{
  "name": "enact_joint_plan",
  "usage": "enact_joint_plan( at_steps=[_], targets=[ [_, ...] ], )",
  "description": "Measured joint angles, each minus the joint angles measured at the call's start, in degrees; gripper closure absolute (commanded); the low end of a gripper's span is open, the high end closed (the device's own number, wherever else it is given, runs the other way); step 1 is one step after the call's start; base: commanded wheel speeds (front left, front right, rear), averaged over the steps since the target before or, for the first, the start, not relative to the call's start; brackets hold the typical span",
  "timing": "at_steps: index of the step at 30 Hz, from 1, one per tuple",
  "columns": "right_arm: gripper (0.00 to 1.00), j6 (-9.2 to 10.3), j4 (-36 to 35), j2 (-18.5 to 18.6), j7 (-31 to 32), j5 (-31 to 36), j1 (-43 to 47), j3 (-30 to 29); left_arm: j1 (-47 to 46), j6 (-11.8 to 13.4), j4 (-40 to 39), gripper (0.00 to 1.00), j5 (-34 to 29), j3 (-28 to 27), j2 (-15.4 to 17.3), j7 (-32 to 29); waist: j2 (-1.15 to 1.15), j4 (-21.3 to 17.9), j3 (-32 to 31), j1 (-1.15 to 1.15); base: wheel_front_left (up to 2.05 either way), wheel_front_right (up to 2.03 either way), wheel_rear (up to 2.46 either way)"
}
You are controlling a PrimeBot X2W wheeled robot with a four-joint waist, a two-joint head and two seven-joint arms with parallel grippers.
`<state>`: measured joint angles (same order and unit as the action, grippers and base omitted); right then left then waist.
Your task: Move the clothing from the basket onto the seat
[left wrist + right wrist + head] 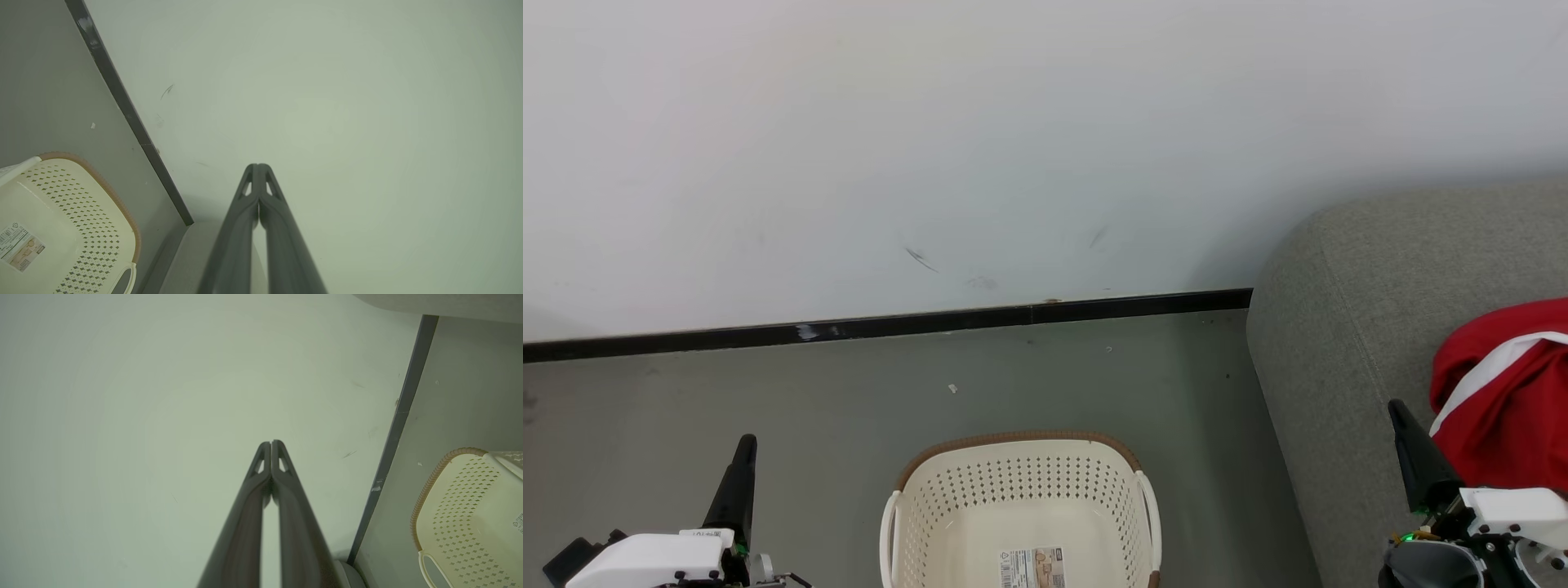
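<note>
A: Where is the clothing [1507, 392] found?
B: Heaped on the grey seat [1339, 343], far right; bare floor is seen in the basket [1021, 478].
A: And handling?
B: It is judged soft and light, best pinched at a bunched fold. The left end effector [747, 443] and right end effector [1395, 407] are closed, empty.

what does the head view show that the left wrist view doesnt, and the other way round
Head view adds: the red clothing lying on the grey seat, with the right gripper just beside the clothing.
Left wrist view adds: a close look along the left gripper, its jaws pressed together with nothing between them.
Both share: the cream basket with a label on its floor, the grey floor, the black skirting and the white wall.
</note>
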<state>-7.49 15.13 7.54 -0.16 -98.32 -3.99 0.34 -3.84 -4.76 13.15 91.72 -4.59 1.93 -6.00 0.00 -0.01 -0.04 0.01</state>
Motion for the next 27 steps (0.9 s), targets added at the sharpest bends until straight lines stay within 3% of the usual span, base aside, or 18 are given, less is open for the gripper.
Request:
enact_joint_plan(
  at_steps=[27],
  targets=[
    [1.00, 0.00, 0.0, 0.0, 0.0, 0.0, 0.0, 0.0, -0.1, 0.0, 0.1, 1.00, 0.0, 0.0, 0.0, 0.0, 0.00, 0.0, 0.0, 0.00, 0.00, 0.00, 0.00]
  ],
)
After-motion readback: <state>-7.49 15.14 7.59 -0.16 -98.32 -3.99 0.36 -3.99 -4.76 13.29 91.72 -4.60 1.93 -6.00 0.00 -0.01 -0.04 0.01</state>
